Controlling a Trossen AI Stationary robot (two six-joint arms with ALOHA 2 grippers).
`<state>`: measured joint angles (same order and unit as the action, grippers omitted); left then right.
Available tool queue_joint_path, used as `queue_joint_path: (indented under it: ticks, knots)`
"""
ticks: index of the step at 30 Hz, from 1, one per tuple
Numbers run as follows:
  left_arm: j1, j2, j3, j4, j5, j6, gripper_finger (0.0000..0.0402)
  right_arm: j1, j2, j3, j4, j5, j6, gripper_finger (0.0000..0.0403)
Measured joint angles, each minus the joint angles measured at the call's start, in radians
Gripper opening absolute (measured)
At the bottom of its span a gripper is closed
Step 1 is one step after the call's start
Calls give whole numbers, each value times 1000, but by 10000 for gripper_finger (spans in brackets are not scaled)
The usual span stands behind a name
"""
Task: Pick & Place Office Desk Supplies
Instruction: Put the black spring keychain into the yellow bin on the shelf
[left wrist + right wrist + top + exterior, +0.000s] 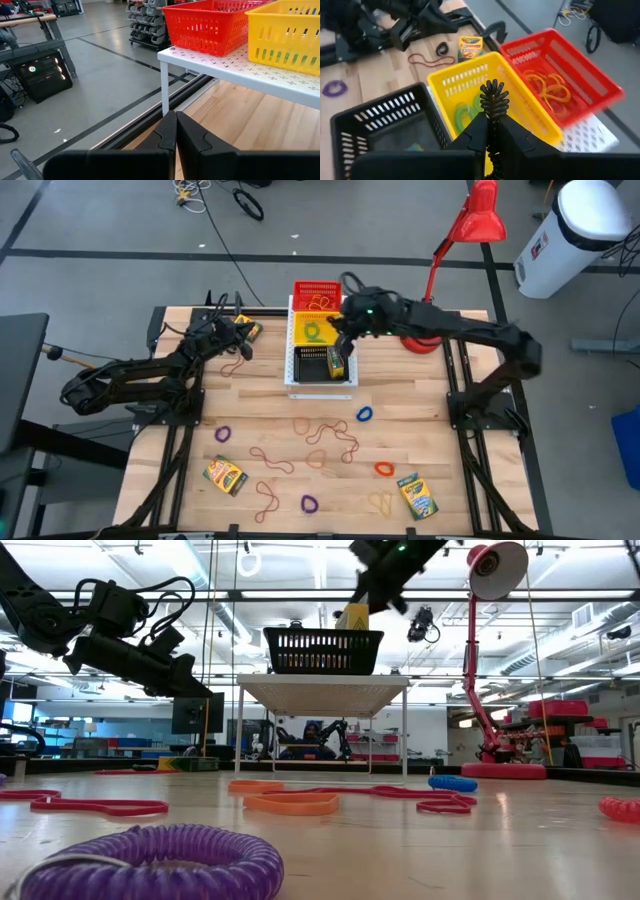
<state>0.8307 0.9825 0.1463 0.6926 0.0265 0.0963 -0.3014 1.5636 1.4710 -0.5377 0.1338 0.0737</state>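
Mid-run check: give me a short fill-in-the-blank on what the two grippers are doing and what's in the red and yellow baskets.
1. The right gripper is shut on the elastic loop, whose colour is ____.
2. Of the red basket and the yellow basket, the green loops lie in the ____ one.
3. The orange bands lie in the ____ one.
4. The left gripper holds nothing, and its fingers are ____.

Missing words: black; yellow; red; shut
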Motion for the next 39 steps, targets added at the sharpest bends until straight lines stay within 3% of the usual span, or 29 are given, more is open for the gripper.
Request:
queue_joint_path:
  ticks: [8,12,17,29,33,39]
  knots:
    - [0,0,0,0,0,0,8,-43,162,168,5,-50,-95,32]
    - [0,0,0,0,0,0,8,-66,236,194,17,-122,-137,32]
    - [0,0,0,0,0,0,8,-93,279,193,66,-130,-173,33]
    - [0,0,0,0,0,0,8,-115,284,192,46,-134,-184,106]
    - [0,0,0,0,0,0,8,-109,275,190,57,-132,-191,92]
    - [0,0,0,0,1,0,8,-97,245,197,54,-133,-225,19]
